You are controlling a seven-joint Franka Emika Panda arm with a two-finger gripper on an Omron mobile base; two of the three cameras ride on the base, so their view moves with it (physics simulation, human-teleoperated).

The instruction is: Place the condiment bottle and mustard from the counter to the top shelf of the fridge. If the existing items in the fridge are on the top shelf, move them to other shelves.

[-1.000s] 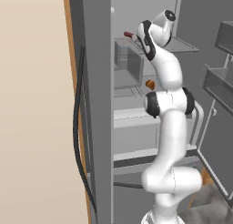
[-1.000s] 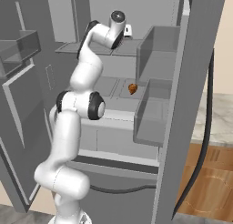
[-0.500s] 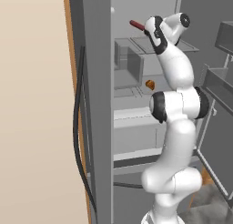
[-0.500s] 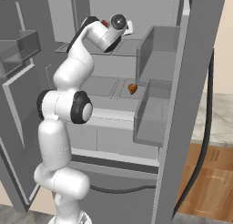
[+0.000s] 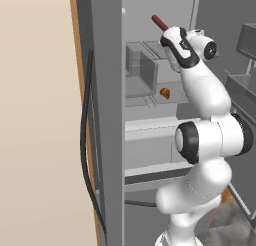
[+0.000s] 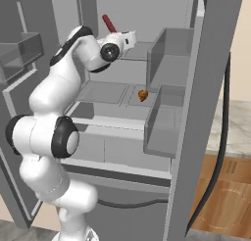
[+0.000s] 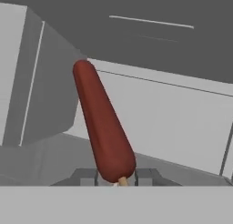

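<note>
Up inside the open fridge (image 6: pixel 215 63), the hand (image 7: pixel 116 177) grips a dark-red corn dog (image 7: pixel 102 123) by the lower end of its body — tip leaning toward eleven o'clock — small orange item (image 6: pixel 142 95) on the shelf below.

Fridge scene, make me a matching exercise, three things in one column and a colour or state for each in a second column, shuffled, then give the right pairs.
Things:
1. corn dog
2. small round food on the middle shelf
3. gripper

States:
A. orange-brown, lying loose on a shelf
B. dark red, long, on a stick
C. jaws part-open, gripping food

Pairs: 1-B, 2-A, 3-C
</note>
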